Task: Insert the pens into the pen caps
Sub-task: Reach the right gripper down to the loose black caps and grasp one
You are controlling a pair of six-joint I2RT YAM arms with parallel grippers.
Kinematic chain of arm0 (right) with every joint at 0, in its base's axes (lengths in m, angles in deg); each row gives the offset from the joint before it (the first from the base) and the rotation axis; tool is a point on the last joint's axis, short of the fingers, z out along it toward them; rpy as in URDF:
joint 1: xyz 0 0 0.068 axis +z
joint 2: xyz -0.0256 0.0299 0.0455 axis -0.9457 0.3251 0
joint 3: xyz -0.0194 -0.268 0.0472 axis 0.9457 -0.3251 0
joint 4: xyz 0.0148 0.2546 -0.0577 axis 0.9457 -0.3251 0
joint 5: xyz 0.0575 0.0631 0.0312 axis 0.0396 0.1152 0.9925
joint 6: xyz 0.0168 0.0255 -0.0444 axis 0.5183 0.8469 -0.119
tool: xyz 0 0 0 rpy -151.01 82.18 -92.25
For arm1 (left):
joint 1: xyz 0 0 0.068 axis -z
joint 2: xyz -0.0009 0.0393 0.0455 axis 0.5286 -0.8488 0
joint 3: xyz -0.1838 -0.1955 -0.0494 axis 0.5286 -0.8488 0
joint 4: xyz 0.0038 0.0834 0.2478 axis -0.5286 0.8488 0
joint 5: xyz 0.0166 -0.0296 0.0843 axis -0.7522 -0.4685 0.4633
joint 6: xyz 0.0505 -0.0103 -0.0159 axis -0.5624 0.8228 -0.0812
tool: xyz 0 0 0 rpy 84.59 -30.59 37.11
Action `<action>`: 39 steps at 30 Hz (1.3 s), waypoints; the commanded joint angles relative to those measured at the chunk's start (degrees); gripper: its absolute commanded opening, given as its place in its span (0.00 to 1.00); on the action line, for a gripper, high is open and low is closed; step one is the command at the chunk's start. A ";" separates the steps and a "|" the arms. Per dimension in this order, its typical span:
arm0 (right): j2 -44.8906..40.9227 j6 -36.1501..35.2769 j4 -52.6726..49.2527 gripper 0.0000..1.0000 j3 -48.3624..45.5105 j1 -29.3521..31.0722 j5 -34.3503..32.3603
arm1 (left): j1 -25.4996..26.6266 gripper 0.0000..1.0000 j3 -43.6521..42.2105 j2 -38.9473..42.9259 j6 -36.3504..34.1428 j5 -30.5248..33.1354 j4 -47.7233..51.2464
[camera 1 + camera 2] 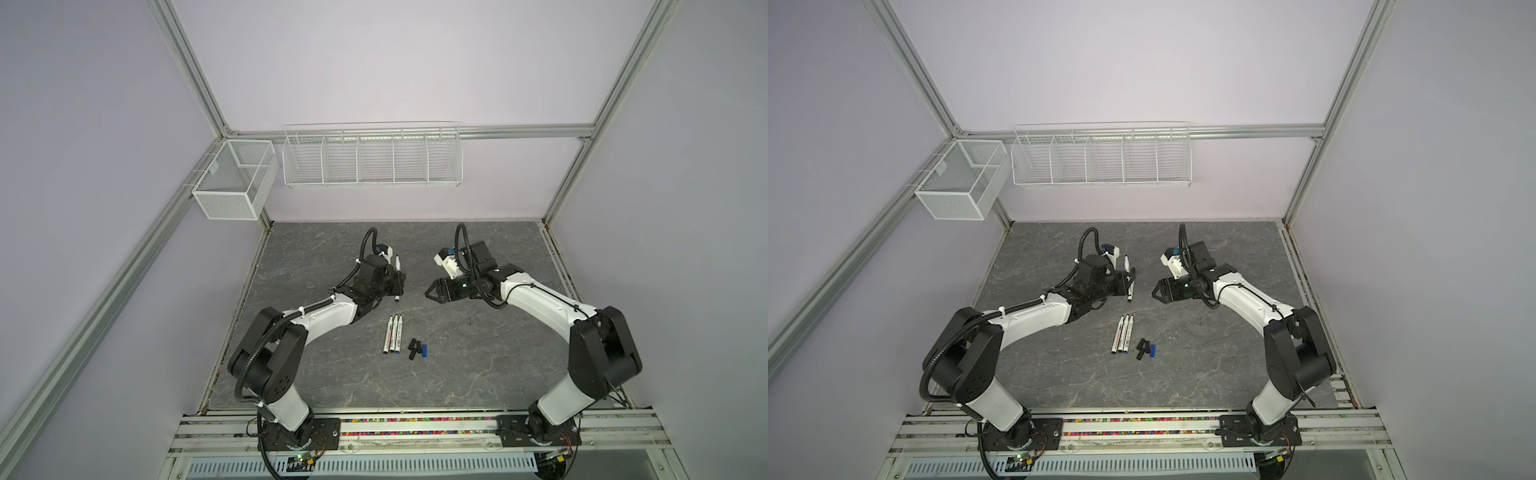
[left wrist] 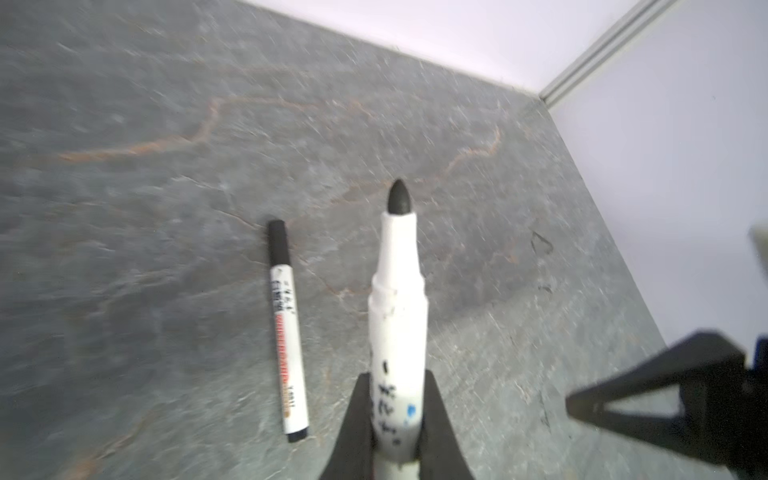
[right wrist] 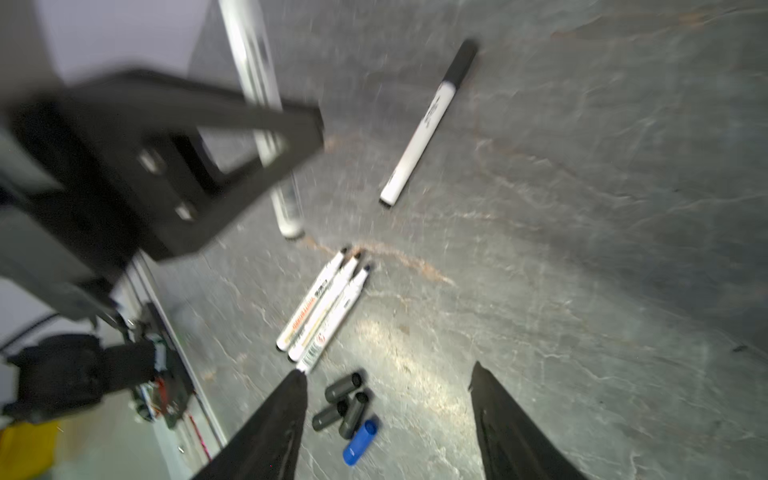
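The left gripper (image 2: 397,376) pinches an uncapped pen (image 2: 397,316), so the spread, empty right gripper (image 3: 386,370) should pick a black one from the pen caps (image 1: 417,350) at its six o'clock in a top view, leaving its mouth clear

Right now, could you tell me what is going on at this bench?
The left claw is shut on an uncapped black-tipped pen, held off the table. The right claw, facing it, is open and empty. One capped pen lies finished on the table. Three bare pens lie side by side near three black caps and a blue cap, all loose.
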 commanded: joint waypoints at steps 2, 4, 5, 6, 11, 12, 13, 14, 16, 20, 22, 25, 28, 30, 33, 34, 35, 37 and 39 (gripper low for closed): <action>4.38 -13.00 -11.98 0.65 1.32 9.43 -9.67 | 0.40 0.00 -2.93 4.72 4.61 19.29 1.09; 8.06 -15.76 -15.34 0.64 3.62 13.27 -12.91 | 0.31 0.00 -4.58 5.84 5.63 22.49 1.49; 10.11 -16.88 -17.13 0.62 5.20 14.83 -14.66 | 0.24 0.00 -4.98 6.24 5.86 23.42 2.01; 11.33 -17.91 -18.28 0.61 6.31 15.73 -16.00 | 0.23 0.00 -5.17 6.46 6.23 23.99 2.66; 16.41 -20.20 -22.56 0.54 11.38 16.95 -15.84 | 0.22 0.00 -5.17 6.45 6.71 24.48 3.50; 16.98 -20.39 -23.09 0.54 12.05 17.19 -16.07 | 0.22 0.00 -5.05 6.39 6.73 24.37 3.63; 17.43 -20.53 -23.68 0.53 12.52 17.54 -16.31 | 0.24 0.00 -4.96 6.36 6.73 24.19 3.78; 17.74 -20.66 -24.19 0.53 12.93 17.81 -16.39 | 0.23 0.00 -4.87 6.27 6.71 24.07 3.98; 18.17 -20.76 -24.81 0.53 13.51 18.11 -16.65 | 0.22 0.00 -4.85 6.32 6.69 24.00 4.14; 20.07 -20.80 -27.35 0.53 15.78 18.85 -17.86 | 0.22 0.00 -4.78 6.39 6.82 24.17 4.49; 21.02 -20.87 -28.37 0.53 16.99 19.16 -18.52 | 0.23 0.00 -4.62 6.62 6.80 24.43 4.68; 22.70 -21.40 -31.88 0.53 18.82 19.35 -18.49 | 0.23 0.00 -4.49 6.91 6.75 24.92 4.99; 24.16 -22.19 -33.44 0.54 20.01 19.35 -19.49 | 0.06 0.00 -4.38 7.65 7.95 26.83 6.08; 24.26 -22.68 -32.85 0.54 19.32 19.35 -21.24 | -0.40 0.00 -4.58 8.27 8.56 27.23 6.60; 24.75 -22.69 -32.17 0.54 18.60 19.35 -22.33 | -0.81 0.00 -4.60 8.77 8.73 27.36 7.58; 24.94 -22.68 -32.25 0.54 18.79 19.35 -22.28 | -0.89 0.00 -4.66 8.74 8.82 27.34 7.83; 25.05 -22.77 -32.23 0.54 18.87 19.35 -22.10 | -1.00 0.00 -4.73 8.65 9.03 27.33 7.98; 25.35 -22.58 -32.14 0.54 19.10 19.35 -21.88 | -1.00 0.00 -4.91 8.62 9.36 27.26 8.29; 25.89 -22.34 -32.32 0.53 19.82 19.35 -21.84 | -1.05 0.00 -4.95 8.64 9.50 27.12 8.42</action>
